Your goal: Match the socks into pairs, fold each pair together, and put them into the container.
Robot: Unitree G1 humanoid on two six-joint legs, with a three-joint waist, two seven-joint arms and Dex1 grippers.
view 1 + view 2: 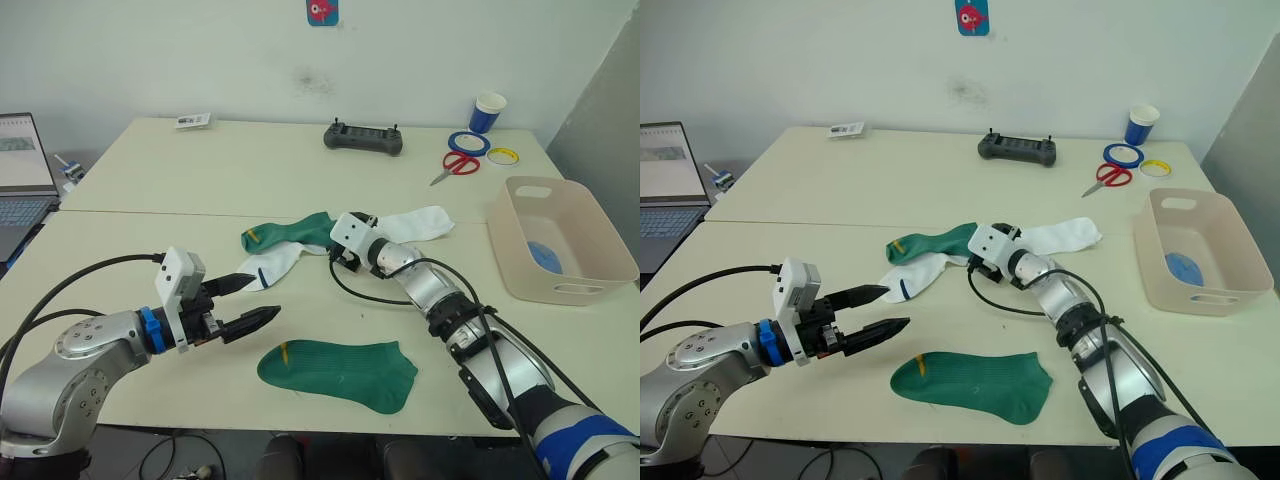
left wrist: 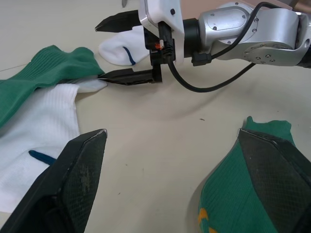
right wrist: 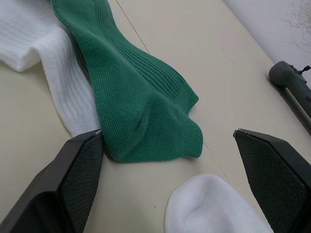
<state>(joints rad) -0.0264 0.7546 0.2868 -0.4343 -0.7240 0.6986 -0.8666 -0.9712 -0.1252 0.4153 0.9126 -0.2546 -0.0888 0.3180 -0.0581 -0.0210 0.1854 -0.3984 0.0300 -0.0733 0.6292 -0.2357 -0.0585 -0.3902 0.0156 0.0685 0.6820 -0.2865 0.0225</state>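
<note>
Bare table (image 1: 150, 240) left of sock cluster (image 1: 300, 240) — passable; right arm (image 1: 440, 300) blocked the approach toward container (image 1: 600, 265).

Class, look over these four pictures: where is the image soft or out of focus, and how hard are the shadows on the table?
Left wrist view: the near claw fingers look soft, the white sock sharper. Right wrist view: the green sock is crisp, the near fingers blurred. Head views: even light, with a faint soft shadow under the left claw.
</note>
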